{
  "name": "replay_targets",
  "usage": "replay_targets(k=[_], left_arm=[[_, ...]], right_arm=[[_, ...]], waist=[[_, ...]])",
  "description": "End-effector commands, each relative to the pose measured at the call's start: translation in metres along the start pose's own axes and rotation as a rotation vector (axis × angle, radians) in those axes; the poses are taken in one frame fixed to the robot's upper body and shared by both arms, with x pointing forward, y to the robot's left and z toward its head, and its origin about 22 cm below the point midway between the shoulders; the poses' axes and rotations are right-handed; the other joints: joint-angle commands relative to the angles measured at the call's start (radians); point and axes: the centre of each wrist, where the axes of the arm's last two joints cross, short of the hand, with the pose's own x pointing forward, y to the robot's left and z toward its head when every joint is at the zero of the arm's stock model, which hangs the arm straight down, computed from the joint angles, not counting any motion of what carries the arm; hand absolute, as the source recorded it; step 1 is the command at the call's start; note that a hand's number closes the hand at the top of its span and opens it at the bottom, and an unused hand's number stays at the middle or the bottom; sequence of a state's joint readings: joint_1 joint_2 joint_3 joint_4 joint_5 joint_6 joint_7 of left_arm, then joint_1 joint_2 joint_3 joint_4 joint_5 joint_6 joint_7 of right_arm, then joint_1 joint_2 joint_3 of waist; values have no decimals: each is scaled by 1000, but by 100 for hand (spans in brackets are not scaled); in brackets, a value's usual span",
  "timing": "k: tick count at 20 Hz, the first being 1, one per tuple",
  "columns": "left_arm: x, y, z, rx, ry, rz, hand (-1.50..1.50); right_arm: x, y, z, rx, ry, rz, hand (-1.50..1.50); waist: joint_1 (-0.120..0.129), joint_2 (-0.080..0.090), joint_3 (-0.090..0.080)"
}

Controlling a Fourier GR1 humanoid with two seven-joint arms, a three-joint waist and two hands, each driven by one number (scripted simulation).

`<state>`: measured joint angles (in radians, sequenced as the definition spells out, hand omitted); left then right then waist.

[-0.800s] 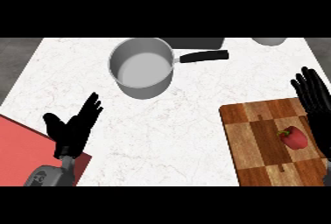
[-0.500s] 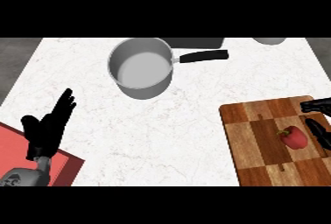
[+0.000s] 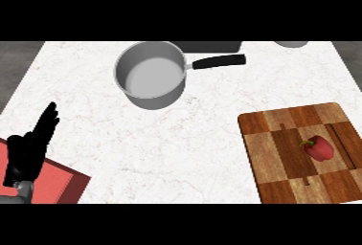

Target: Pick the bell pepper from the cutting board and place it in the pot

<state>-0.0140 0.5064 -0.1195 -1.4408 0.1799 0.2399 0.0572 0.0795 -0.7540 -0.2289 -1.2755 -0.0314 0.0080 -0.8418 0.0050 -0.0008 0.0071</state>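
Sitting up top on the white marbled bench is a round grey metal pot with a black handle, nothing inside it. The glossy red bell pepper lies on the checkered wooden cutting board at the right. The left hand rests at the left edge, fingers straight, holding nothing, over a flat red mat.

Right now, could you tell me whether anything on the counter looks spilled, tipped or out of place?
Nothing stands out. The pot sits upright and empty, the bell pepper lies on the cutting board, and the left hand rests open at the lower left.
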Motion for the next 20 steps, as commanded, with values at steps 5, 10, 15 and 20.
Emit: replay_targets(k=[5, 10, 15, 20], left_arm=[[0, 7, 10, 16, -15, -13, 0], [-4, 4, 12, 24, -18, -30, 0], [3, 11, 16, 18, -2, -41, 0], [-4, -6, 11, -7, -5, -36, 0]], right_arm=[[-21, -43, 3, 220, -22, 129, -150], [14, -29, -40, 385, 26, 232, -150], [39, -17, -57, 600, 126, 416, -150], [56, 15, -73, 791, 241, 521, -150]], waist=[[5, 1, -7], [-1, -1, -9], [4, -2, -10], [6, 2, -9]])
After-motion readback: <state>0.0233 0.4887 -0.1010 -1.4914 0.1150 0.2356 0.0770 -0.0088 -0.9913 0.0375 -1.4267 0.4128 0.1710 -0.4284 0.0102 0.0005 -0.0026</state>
